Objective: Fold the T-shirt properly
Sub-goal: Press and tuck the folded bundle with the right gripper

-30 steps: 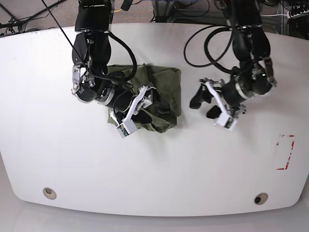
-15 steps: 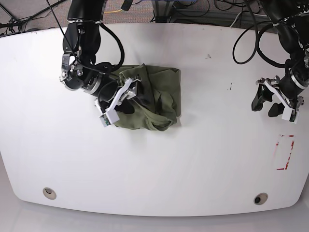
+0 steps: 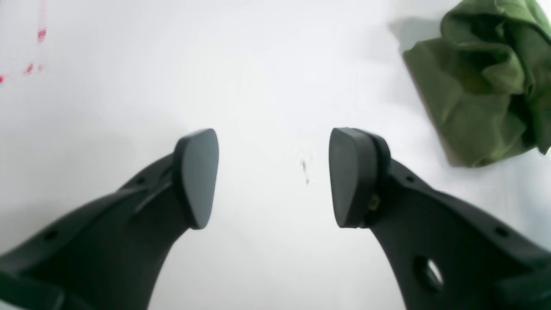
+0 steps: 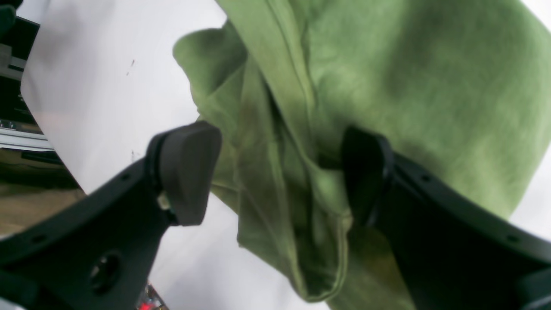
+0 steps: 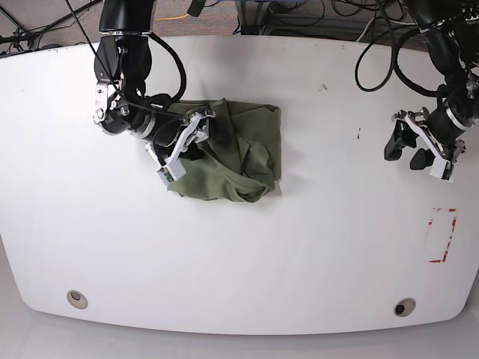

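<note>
The olive-green T-shirt (image 5: 243, 153) lies as a wrinkled, folded bundle on the white table (image 5: 239, 247), left of centre. My right gripper (image 5: 200, 142) hovers over the bundle's left part, open. In the right wrist view its fingers (image 4: 189, 172) straddle a creased fold of the T-shirt (image 4: 387, 77) without pinching it. My left gripper (image 5: 406, 149) is far off near the table's right edge, open and empty. In the left wrist view the left gripper (image 3: 273, 176) has only bare table between its pads, and the T-shirt (image 3: 478, 90) shows at the upper right.
A red tape outline (image 5: 442, 235) marks the table at the right, also visible as red marks (image 3: 41, 34) in the left wrist view. Two round holes (image 5: 75, 298) (image 5: 404, 307) sit near the front edge. Cables (image 5: 314, 15) run behind the table's back edge.
My left arm swung away from beside the T-shirt to the table's right side. My right gripper moved down and to the left over the bundle, and the fabric settled flatter.
</note>
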Controlling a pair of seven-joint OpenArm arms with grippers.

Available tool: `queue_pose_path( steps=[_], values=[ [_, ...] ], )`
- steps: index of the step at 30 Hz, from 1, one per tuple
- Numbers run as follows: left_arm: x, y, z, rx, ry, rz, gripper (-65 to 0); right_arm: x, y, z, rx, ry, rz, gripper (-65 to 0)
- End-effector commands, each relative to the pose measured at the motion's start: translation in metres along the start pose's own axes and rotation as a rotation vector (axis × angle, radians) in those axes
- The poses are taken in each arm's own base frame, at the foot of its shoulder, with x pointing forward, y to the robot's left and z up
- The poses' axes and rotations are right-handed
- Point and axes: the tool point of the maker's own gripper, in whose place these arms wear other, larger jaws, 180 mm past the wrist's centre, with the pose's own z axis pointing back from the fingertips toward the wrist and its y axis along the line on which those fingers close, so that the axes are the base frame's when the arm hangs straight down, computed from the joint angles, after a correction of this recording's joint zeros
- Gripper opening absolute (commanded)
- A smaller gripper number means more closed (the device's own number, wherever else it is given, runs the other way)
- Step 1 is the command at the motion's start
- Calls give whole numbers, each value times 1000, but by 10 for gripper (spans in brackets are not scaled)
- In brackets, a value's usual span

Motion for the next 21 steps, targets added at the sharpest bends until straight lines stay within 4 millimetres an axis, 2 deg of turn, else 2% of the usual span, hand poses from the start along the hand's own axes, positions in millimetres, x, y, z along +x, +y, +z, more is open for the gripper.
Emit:
queue_pose_path(
  steps=[1,6,11,16,18,21],
  values=[
    [16,1,4,-2,-53,-25,-276,13,36,-8,93,-31,61,-212],
    [21,1,4,0,-66,-31,-276,0,88,-28,217,11,93,-212],
    [27,2,4,3,-77,-42,-276,-3,135,-43,331,29,132,-212],
    [36,-11,-6,-42,-73,-88,-276,8,141,-44,343,4,149,-212],
    [37,-18,-10,-67,-60,-109,-276,10,130,-40,319,-3,147,-212],
    [38,-40,-23,-132,-47,-137,-276,23,101,-25,240,-51,143,-212]
  ],
)
